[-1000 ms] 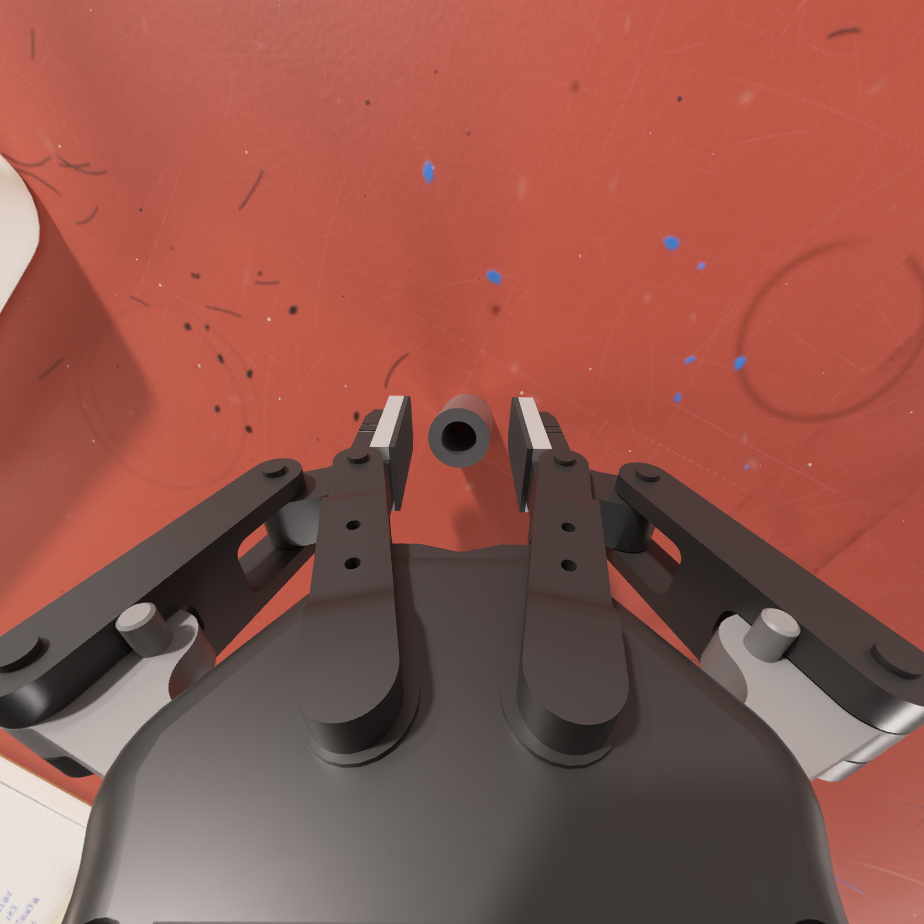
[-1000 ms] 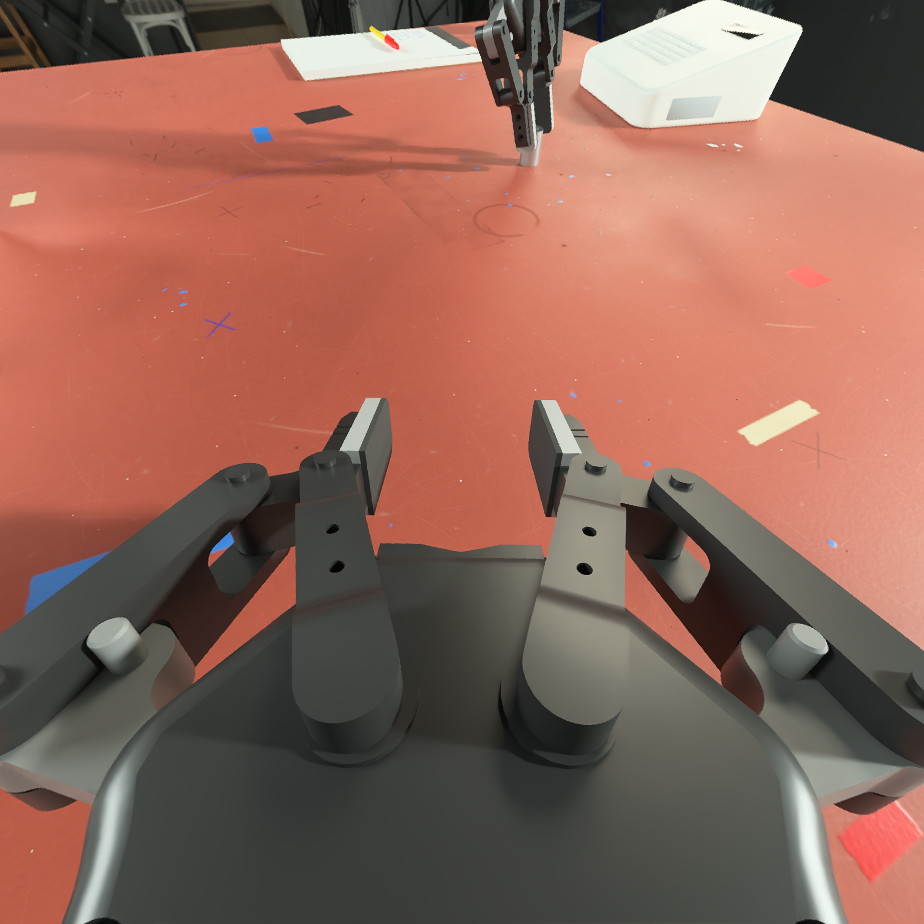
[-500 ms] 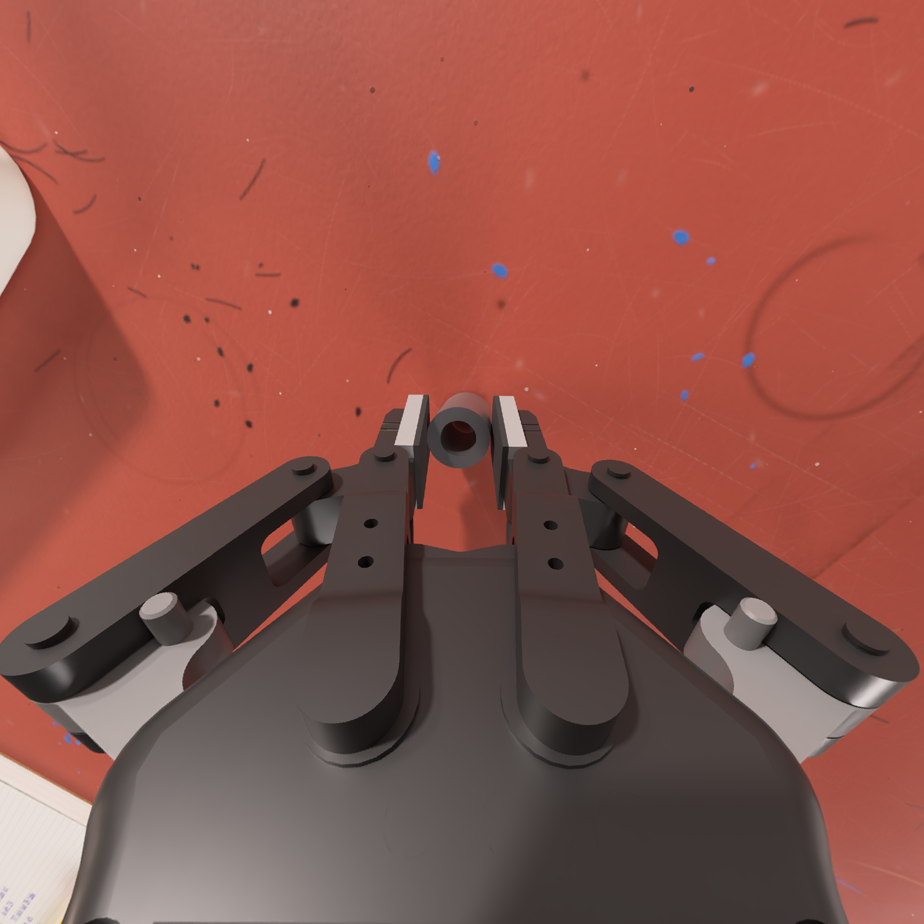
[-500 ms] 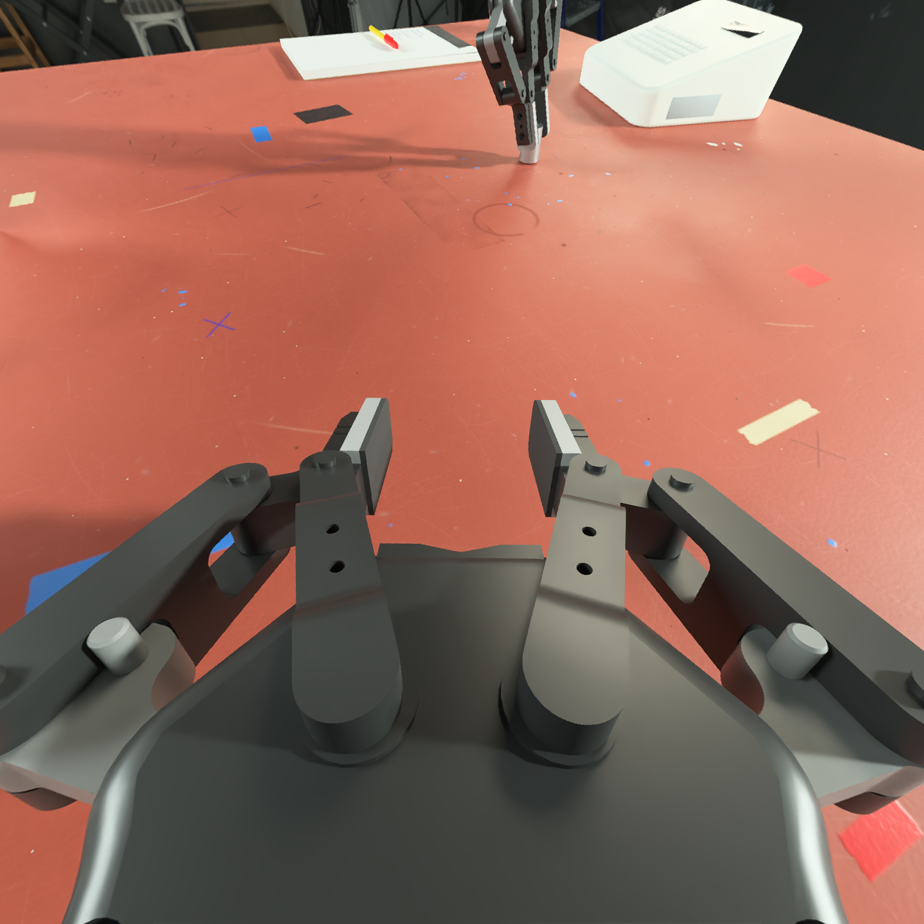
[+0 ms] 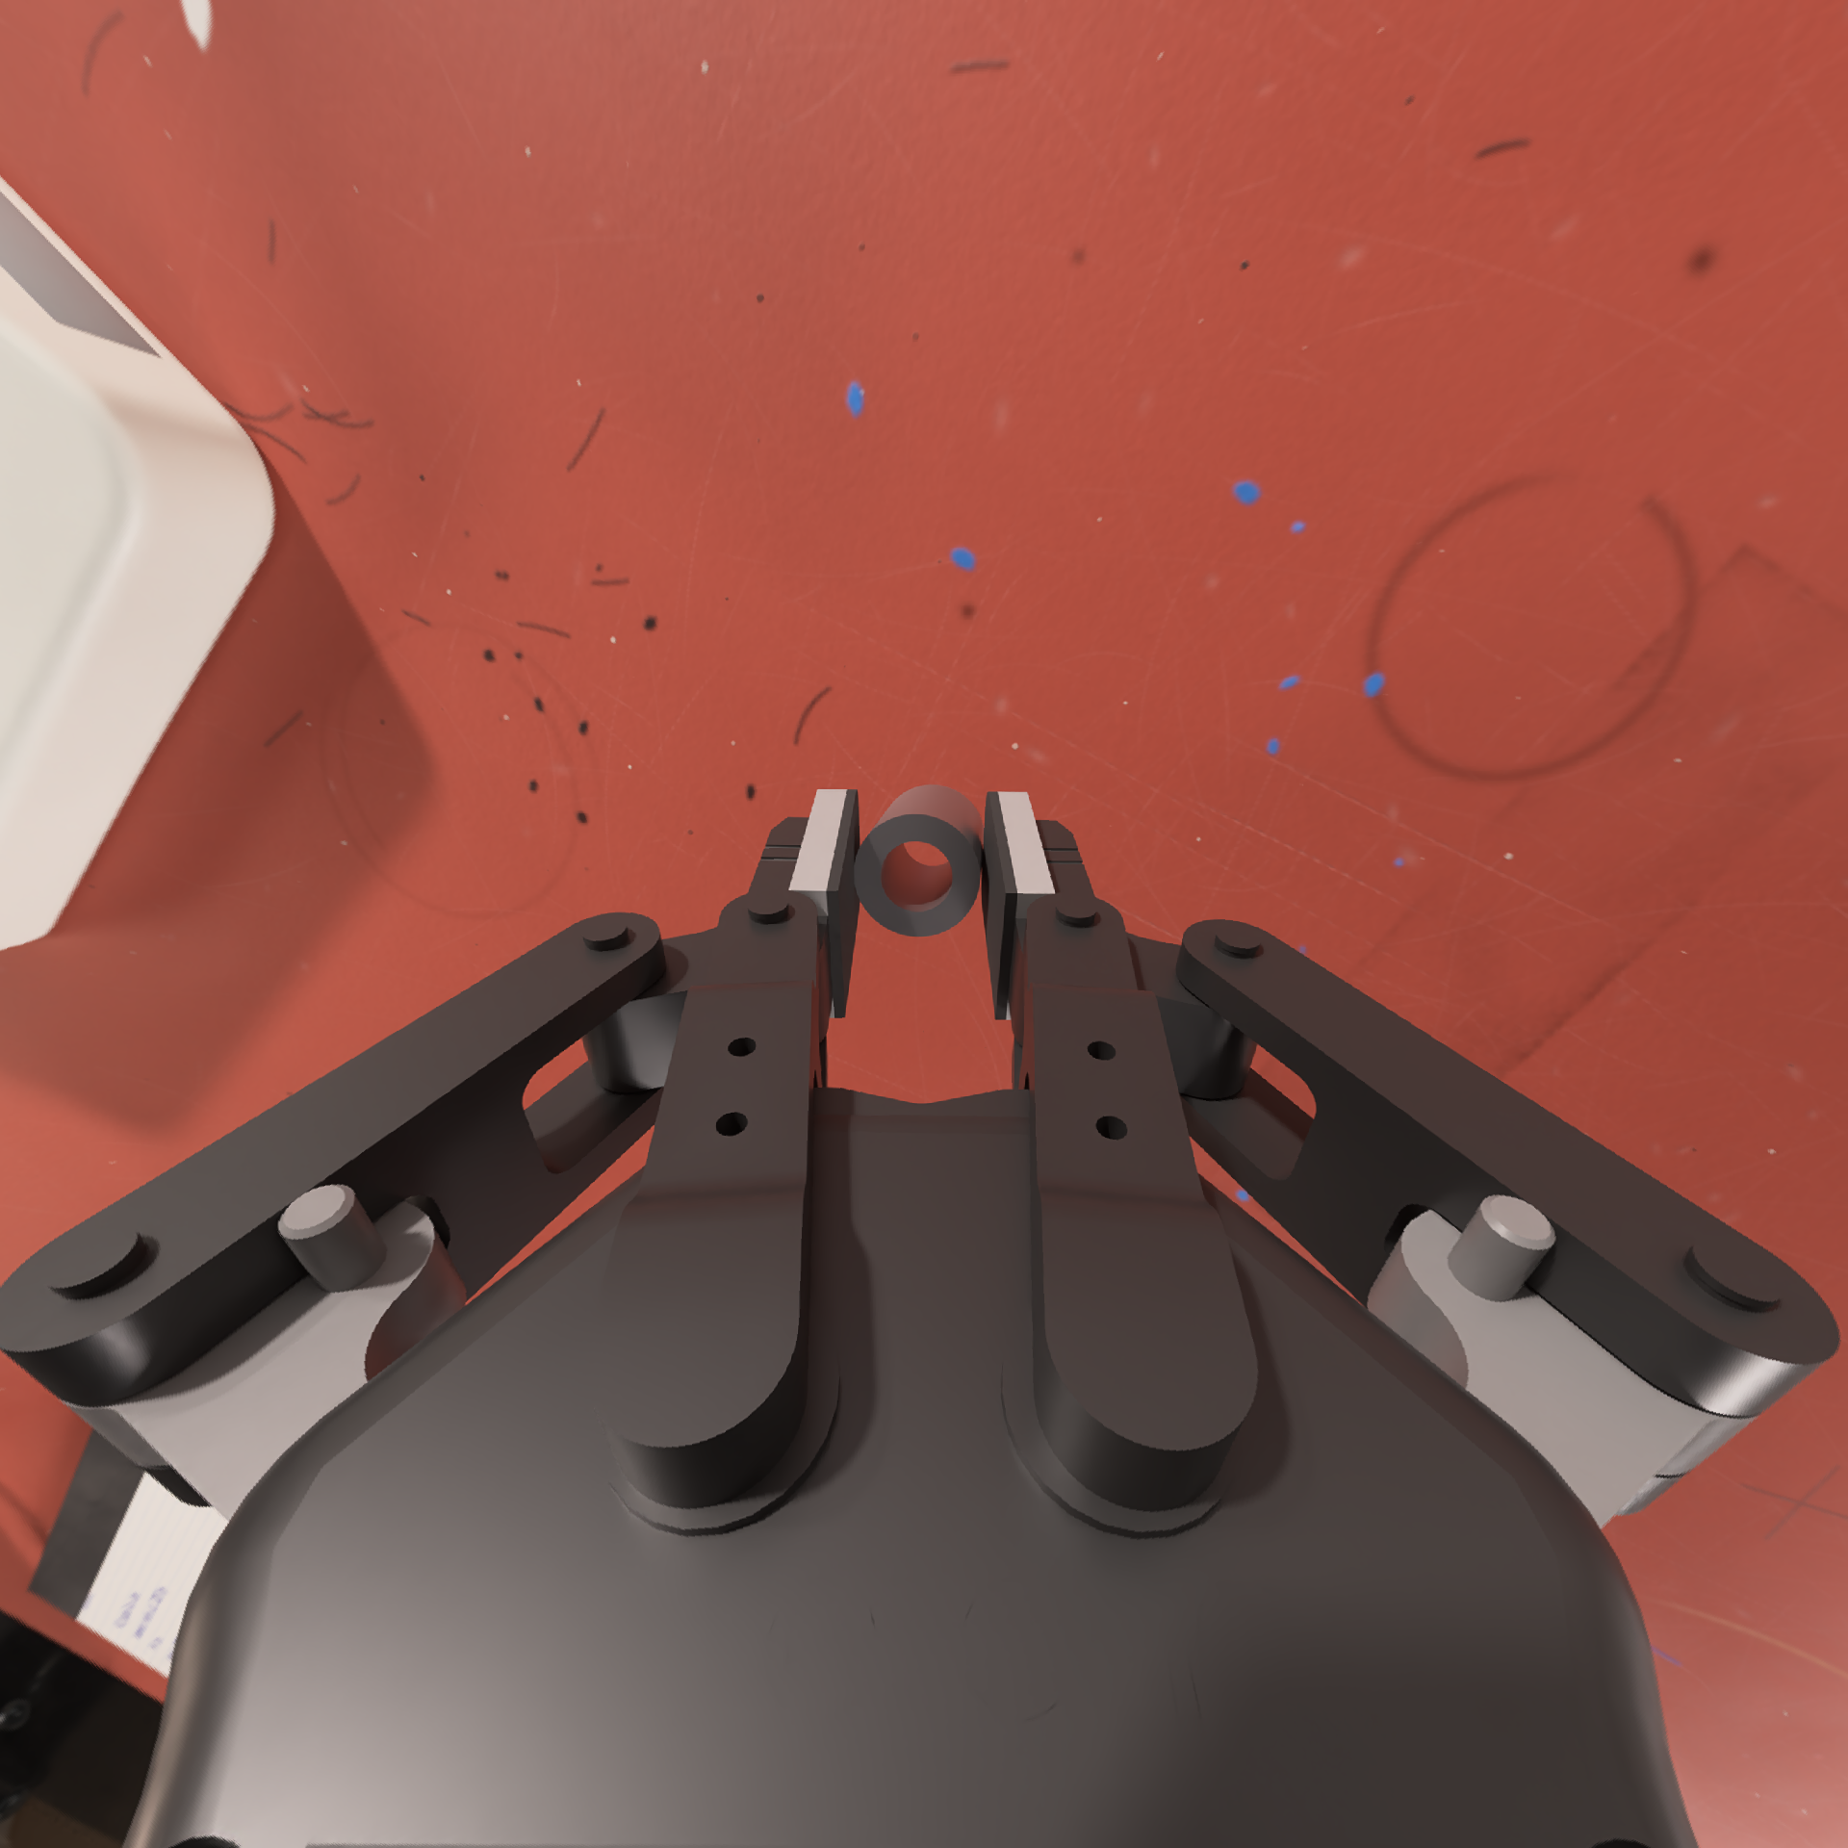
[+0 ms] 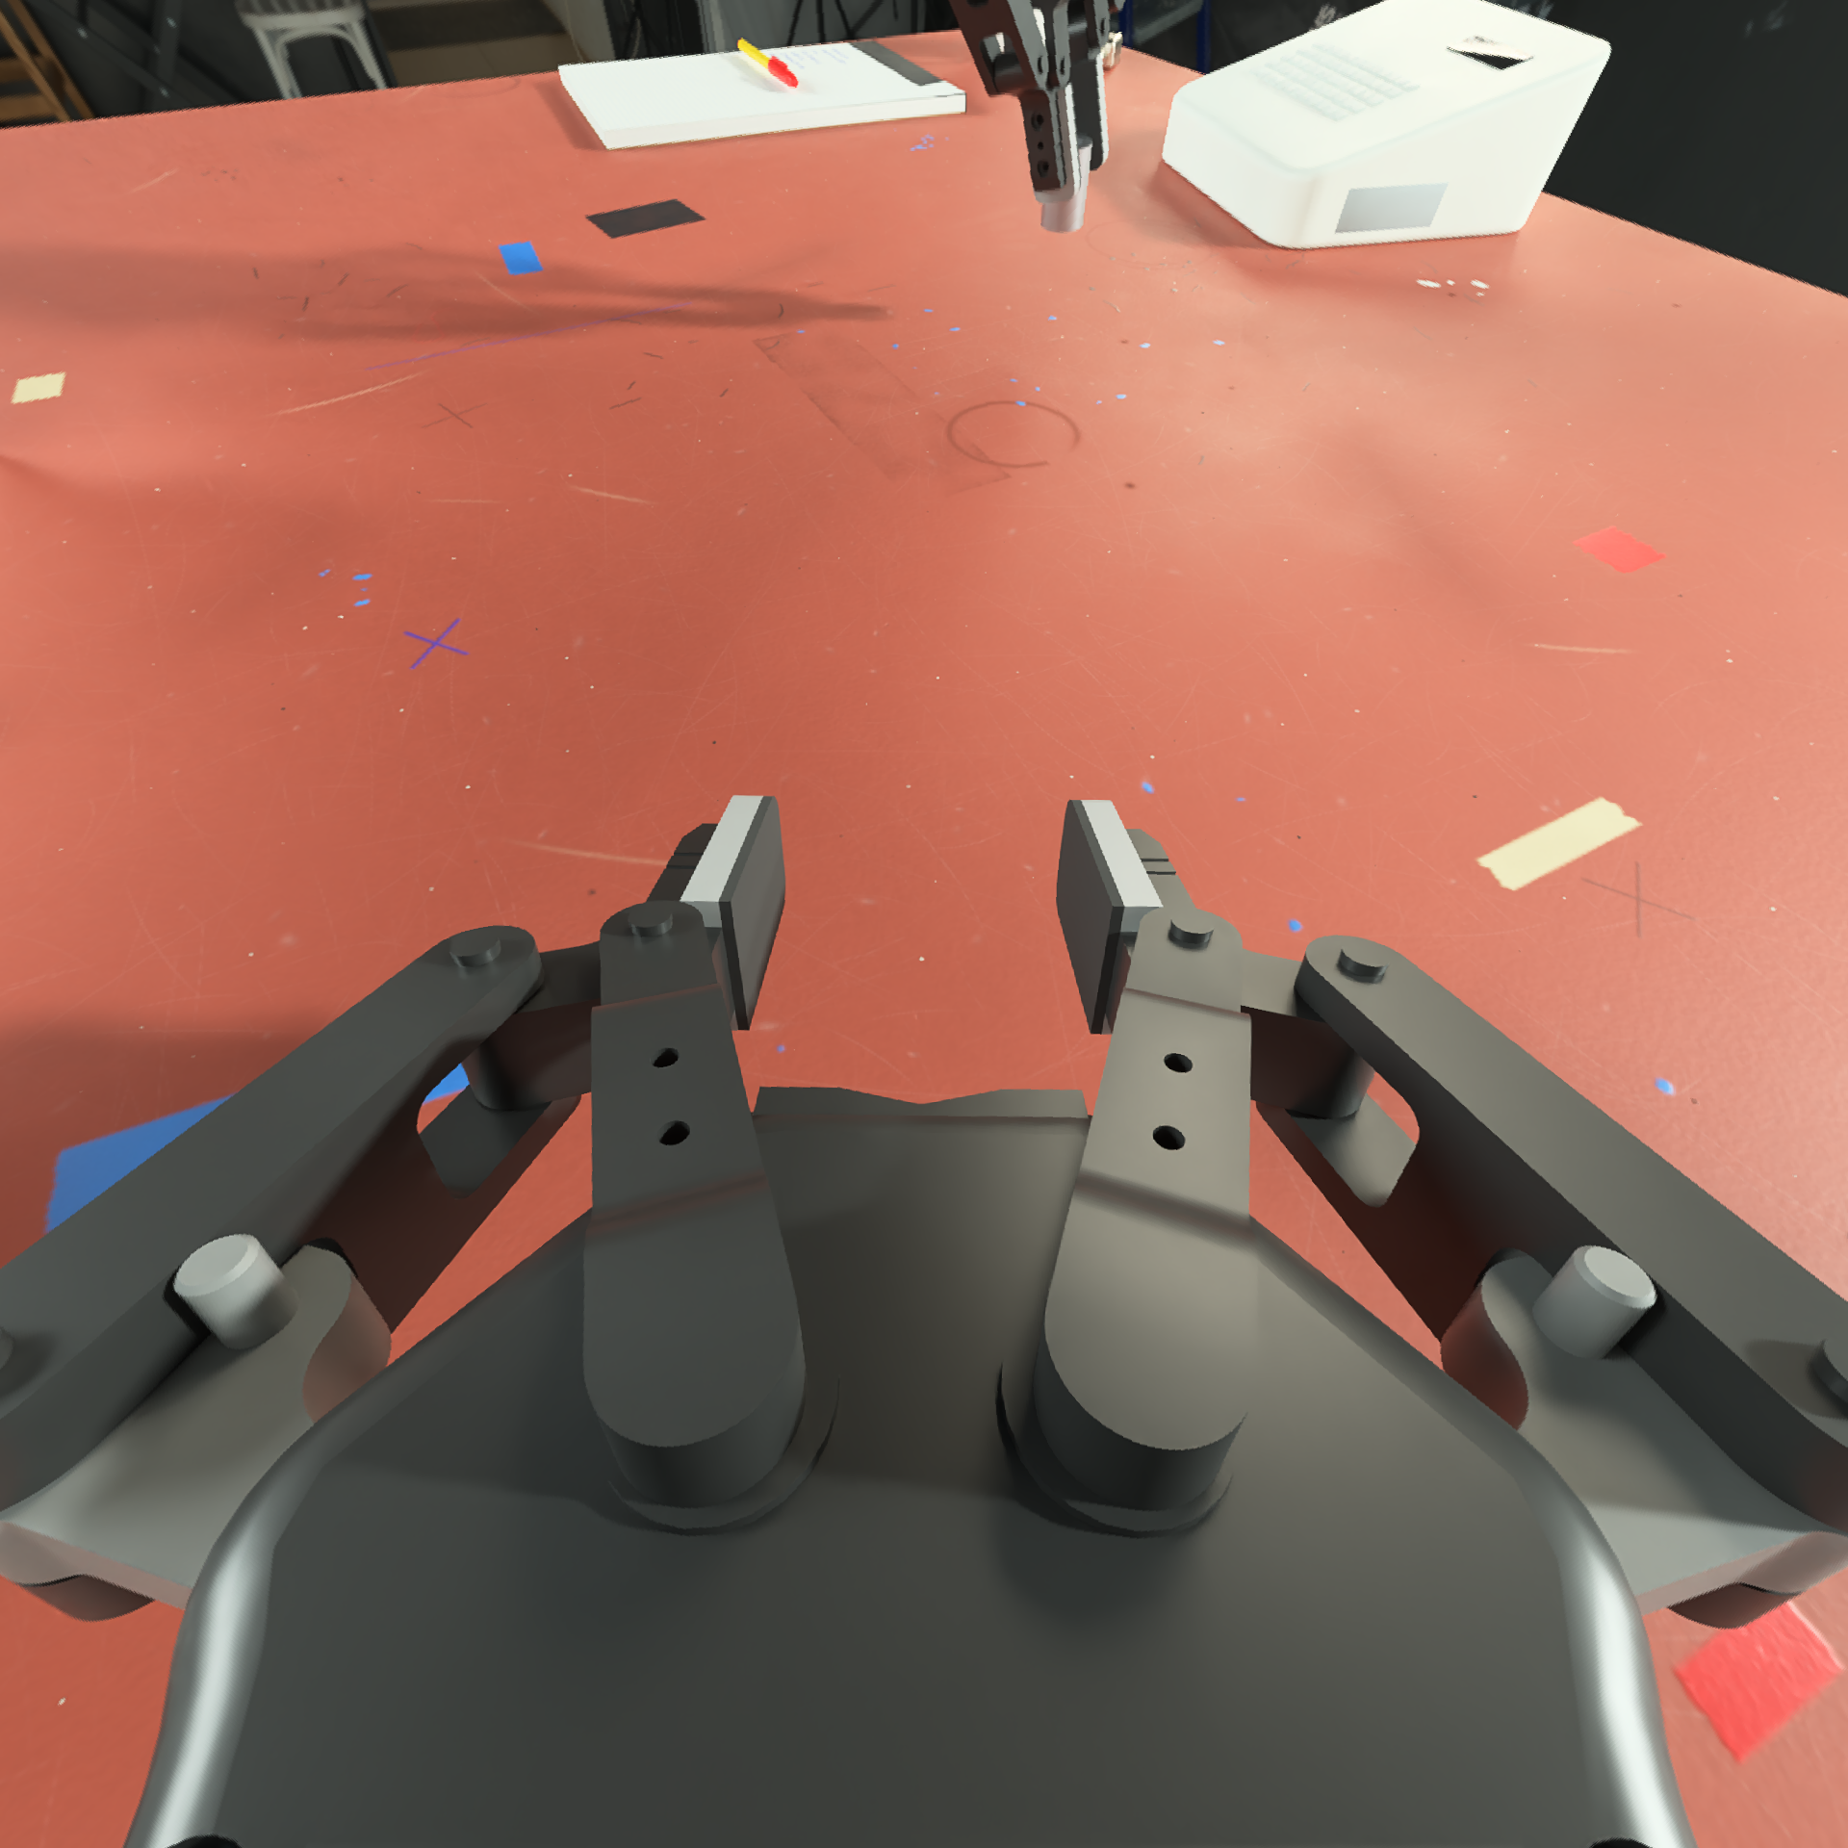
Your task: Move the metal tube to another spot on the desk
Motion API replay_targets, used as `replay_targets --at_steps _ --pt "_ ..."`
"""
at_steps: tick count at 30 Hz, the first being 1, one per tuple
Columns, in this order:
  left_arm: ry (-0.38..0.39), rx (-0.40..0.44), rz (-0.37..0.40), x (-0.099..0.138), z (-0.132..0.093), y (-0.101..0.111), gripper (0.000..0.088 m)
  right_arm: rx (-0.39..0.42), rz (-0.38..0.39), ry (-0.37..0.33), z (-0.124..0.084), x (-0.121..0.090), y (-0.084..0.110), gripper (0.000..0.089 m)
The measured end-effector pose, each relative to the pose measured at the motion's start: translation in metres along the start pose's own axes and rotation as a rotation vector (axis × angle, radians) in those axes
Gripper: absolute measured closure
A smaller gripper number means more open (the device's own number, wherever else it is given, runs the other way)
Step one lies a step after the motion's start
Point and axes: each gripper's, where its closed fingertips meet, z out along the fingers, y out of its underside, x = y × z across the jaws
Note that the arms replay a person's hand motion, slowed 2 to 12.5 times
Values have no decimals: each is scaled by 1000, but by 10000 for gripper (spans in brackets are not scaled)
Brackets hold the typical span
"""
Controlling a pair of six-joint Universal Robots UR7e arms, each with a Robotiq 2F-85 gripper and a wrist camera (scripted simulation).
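Observation:
The metal tube (image 5: pixel 918 873) is a short grey hollow cylinder, seen end-on in the left wrist view. My left gripper (image 5: pixel 920 850) is shut on it, one pad on each side, and holds it upright above the red desk (image 5: pixel 1100 300). In the right wrist view the same gripper (image 6: pixel 1062 150) hangs at the far side with the tube (image 6: pixel 1064 212) sticking out below its fingers, clear of the desk. My right gripper (image 6: pixel 920 880) is open and empty, low over the near part of the desk.
A white wedge-shaped device (image 6: pixel 1390 120) stands at the far right; it also shows at the left of the left wrist view (image 5: pixel 90 560). A white notepad (image 6: pixel 760 95) with a red and yellow pen (image 6: pixel 768 62) lies at the far edge. Tape patches dot the desk.
My left gripper closed on the tube, then lifted it off the desk; the surface now looks farther away. The right gripper has not moved.

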Motion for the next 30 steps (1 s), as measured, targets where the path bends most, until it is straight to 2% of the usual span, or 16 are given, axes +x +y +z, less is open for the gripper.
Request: replay_targets --at_steps 7,13,22,30 --pt "-27 19 60 15 -30 -14 658 -3 -5 1 0 0 0 396" --pt "-39 55 134 38 -56 -33 658 -3 -13 2 0 -1 0 396" --pt "-54 115 248 84 -91 -66 658 1 -24 0 0 -3 -1 391" --pt "-35 170 324 132 -113 -92 658 2 -33 0 -1 -4 -2 390"
